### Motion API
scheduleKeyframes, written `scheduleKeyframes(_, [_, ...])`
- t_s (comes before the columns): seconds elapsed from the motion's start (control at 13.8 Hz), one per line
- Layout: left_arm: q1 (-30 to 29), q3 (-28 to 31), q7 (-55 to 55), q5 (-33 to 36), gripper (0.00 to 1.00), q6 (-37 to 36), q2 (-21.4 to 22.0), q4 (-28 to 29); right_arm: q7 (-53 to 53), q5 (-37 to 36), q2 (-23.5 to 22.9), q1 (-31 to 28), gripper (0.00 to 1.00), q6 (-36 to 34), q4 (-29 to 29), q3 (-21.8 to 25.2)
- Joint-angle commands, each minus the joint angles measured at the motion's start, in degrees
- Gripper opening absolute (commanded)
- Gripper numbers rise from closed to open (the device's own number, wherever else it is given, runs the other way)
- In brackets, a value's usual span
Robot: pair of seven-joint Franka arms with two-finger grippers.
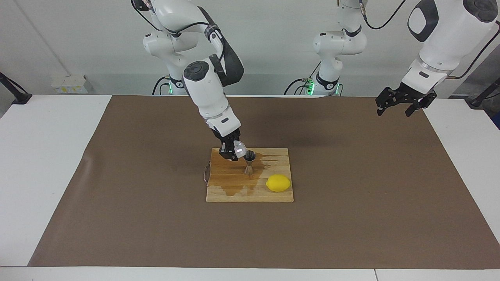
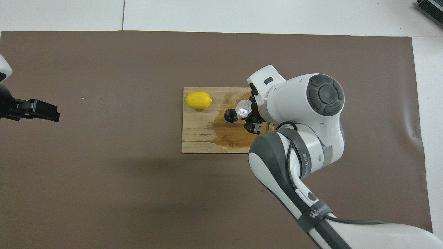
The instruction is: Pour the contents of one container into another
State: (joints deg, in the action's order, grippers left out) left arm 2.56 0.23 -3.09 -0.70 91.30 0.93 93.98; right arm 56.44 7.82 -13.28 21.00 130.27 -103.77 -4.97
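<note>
Cup (image 1: 240,148) of thin plastic is tipped over the jigger (image 1: 250,163) near the middle of the frame, above the wooden board (image 1: 250,193) on the brown tabletop (image 1: 351,195). The right end effector (image 1: 233,150) is closed on its crinkled wall. I judge it very light, soft and easy to crush, so a gentle grip on the wall is best. The steel jigger looks stiff but narrow, so it may tip easily; wet stains are around it. The lemon (image 1: 278,183) lies beside it. At the upper right, the left end effector (image 1: 404,102) waits with its fingers apart.
</note>
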Motion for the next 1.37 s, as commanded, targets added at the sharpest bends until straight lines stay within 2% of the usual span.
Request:
scheduleKeyframes(0.0, [-0.19, -0.06, -0.33, 0.44, 1.00, -0.95, -0.14, -0.82, -2.91, -5.17, -0.25, 0.89, 0.06, 0.43, 0.76, -0.04])
scheduleKeyframes(0.72, [-0.28, -0.06, -0.33, 0.44, 1.00, -0.95, -0.14, -0.91, -2.91, -22.22, 1.15, 4.23, 0.05, -0.28, -0.74, -0.13])
scheduleKeyframes(1.3, [-0.37, -0.06, -0.33, 0.44, 1.00, -0.95, -0.14, -0.82, -3.35, -26.90, 0.98, 5.72, 0.05, 0.34, -0.74, -0.13])
